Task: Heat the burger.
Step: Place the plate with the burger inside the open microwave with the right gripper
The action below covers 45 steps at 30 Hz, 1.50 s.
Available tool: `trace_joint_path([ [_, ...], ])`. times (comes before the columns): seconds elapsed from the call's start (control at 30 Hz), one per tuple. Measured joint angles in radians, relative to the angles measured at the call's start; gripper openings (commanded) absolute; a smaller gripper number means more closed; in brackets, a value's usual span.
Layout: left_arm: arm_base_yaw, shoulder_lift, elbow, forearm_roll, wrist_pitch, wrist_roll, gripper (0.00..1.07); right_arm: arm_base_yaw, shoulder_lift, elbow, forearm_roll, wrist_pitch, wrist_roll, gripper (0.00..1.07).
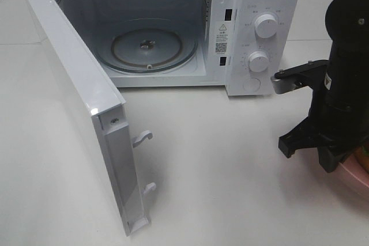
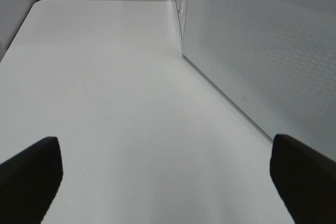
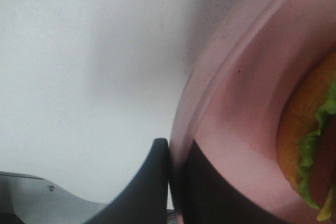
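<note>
The burger (image 3: 310, 145), an orange-brown bun with green lettuce, lies on a round pink plate (image 3: 247, 87). My right gripper (image 3: 176, 166) is shut on the plate's rim, one finger (image 3: 147, 182) outside it and the other inside. In the high view the right arm stands at the right table edge over the pink plate (image 1: 353, 178), and only a sliver of the burger (image 1: 364, 156) shows behind it. My left gripper (image 2: 165, 182) is open and holds nothing, high over the table beside the microwave's outer side wall (image 2: 262, 51).
The white microwave (image 1: 253, 27) stands at the back with its door (image 1: 75, 96) swung wide toward the front left. Its glass turntable (image 1: 147, 47) is bare. Two knobs sit on its right panel, close to the right arm.
</note>
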Motion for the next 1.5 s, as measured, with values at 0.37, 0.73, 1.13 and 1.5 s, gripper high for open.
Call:
trace_joint_path([
  [0.37, 0.0, 0.0, 0.0, 0.0, 0.0, 0.0, 1.01, 0.184, -0.109, 0.0, -0.055, 0.075, -0.01, 0.0],
  [0.73, 0.0, 0.0, 0.0, 0.0, 0.0, 0.0, 1.01, 0.387, -0.123, 0.008, -0.108, 0.153, -0.266, 0.0],
  [1.13, 0.0, 0.0, 0.0, 0.0, 0.0, 0.0, 1.01, 0.507, -0.123, 0.059, -0.209, 0.05, -0.386, 0.01],
  [1.5, 0.0, 0.0, 0.0, 0.0, 0.0, 0.0, 1.01, 0.518, -0.123, 0.059, -0.213, -0.004, -0.314, 0.02],
])
